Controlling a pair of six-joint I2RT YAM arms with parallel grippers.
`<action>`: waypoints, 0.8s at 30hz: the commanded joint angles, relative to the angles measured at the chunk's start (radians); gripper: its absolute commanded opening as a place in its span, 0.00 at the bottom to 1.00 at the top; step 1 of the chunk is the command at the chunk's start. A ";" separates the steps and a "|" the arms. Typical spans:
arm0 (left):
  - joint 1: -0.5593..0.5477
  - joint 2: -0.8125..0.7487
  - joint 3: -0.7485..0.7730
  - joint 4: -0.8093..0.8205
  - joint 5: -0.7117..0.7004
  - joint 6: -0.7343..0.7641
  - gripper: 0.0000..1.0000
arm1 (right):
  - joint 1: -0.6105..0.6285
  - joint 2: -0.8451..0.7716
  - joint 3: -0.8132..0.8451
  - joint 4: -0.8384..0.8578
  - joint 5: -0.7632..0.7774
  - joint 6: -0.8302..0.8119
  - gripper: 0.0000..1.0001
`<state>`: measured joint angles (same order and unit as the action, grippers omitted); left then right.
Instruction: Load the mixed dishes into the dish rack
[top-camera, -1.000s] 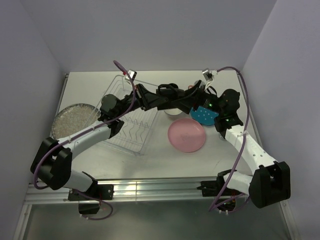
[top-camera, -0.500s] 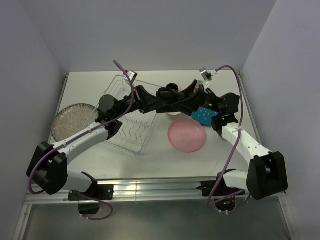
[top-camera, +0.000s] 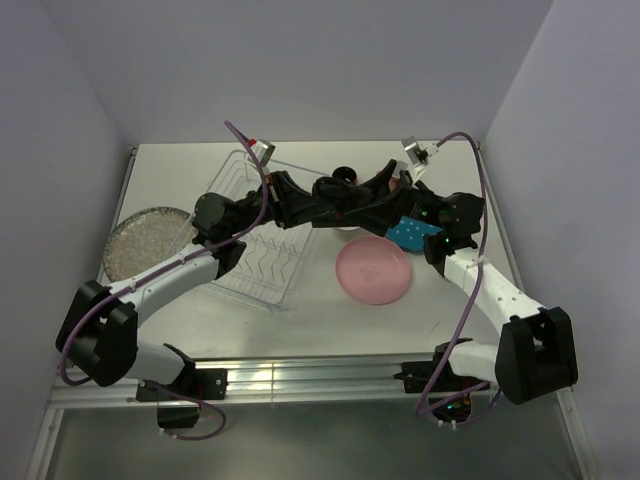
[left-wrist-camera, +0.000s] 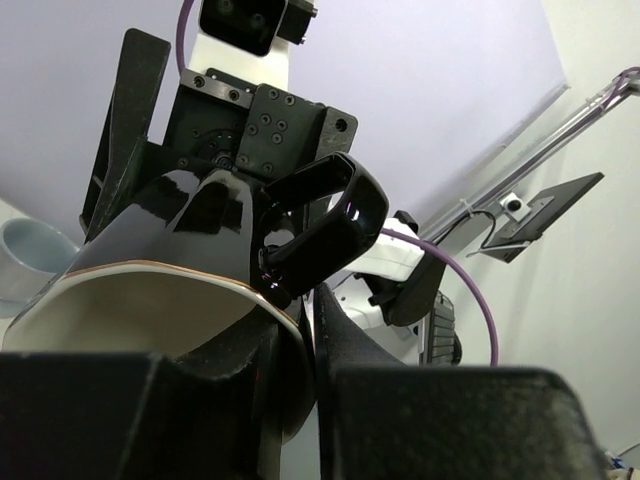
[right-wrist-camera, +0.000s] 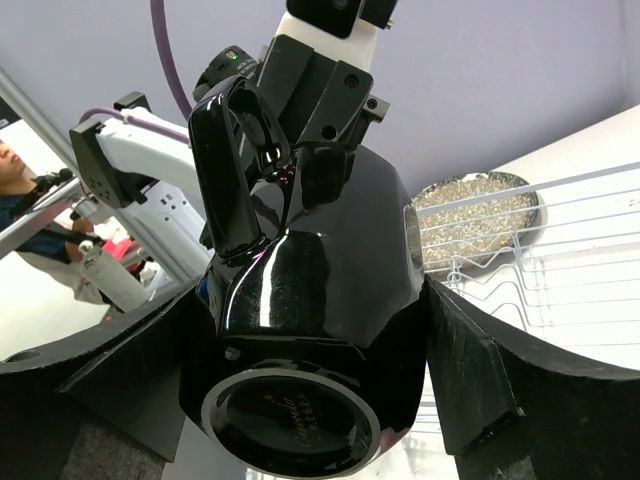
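Observation:
A glossy black mug is held in the air between both arms, above the table's middle. My left gripper is shut on its rim, one finger inside and one outside; the mug fills that view. My right gripper clamps the mug's body from both sides, its base towards the camera. In the top view the left gripper and the right gripper meet over the right end of the wire dish rack. The pink plate, teal dotted plate and grey speckled plate lie on the table.
A white bowl sits partly hidden under the joined grippers. A pale blue cup shows at the left wrist view's edge. The speckled plate and rack wires lie behind the mug in the right wrist view.
The right arm has shifted slightly, its gripper still against the left gripper. The left arm has shifted slightly. Plates and rack have not moved.

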<state>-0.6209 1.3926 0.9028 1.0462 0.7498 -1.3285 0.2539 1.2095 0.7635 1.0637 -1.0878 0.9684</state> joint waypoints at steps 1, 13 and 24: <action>-0.005 0.003 0.048 0.107 -0.026 -0.011 0.19 | 0.036 -0.038 0.016 0.035 -0.040 -0.017 0.42; -0.002 -0.118 0.050 -0.242 -0.081 0.216 0.57 | 0.015 -0.068 0.002 -0.071 -0.017 -0.094 0.08; 0.038 -0.270 0.071 -0.667 -0.208 0.478 0.70 | -0.042 -0.111 -0.039 -0.154 -0.020 -0.154 0.06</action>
<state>-0.5964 1.1706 0.9188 0.5339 0.6025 -0.9775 0.2199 1.1591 0.7181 0.9073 -1.1229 0.8612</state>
